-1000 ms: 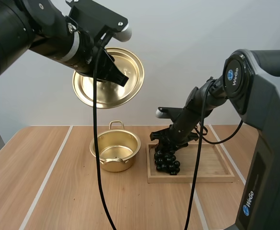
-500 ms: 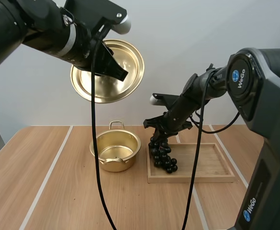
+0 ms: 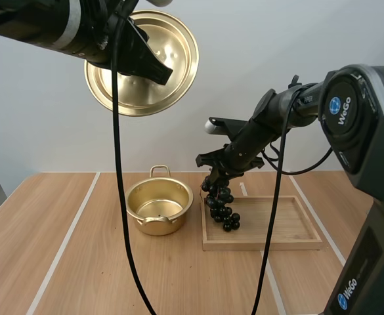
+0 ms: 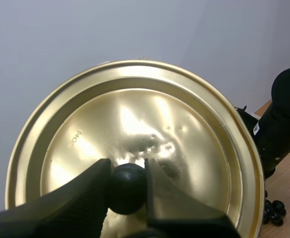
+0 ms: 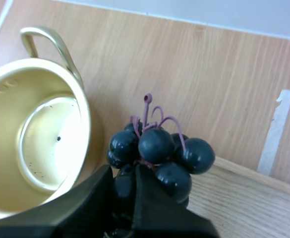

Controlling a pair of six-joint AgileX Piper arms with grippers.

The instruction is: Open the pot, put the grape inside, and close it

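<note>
1. The bunch of grapes point(image 3: 222, 205) hangs at frame centre, over the left edge of the wooden tray point(image 3: 277, 239) and just right of the pot point(image 3: 159, 209). Our right claw point(image 5: 123, 173) pinches the cluster near its top, so the berries dangle free.
2. The pot stands open on the counter point(image 3: 67, 262), ready to receive them.
3. At upper left, our left claw point(image 4: 127, 167) is clamped on the black knob point(image 4: 127, 191) of the lid point(image 3: 178, 39). We judge it is held high to leave the path clear.

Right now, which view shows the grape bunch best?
Right wrist view: the grape bunch is close up, pinched in the right gripper beside the pot. High view shows it whole but small, hanging at the tray's pot-side end. Left wrist view catches a few berries beyond the lid.
</note>
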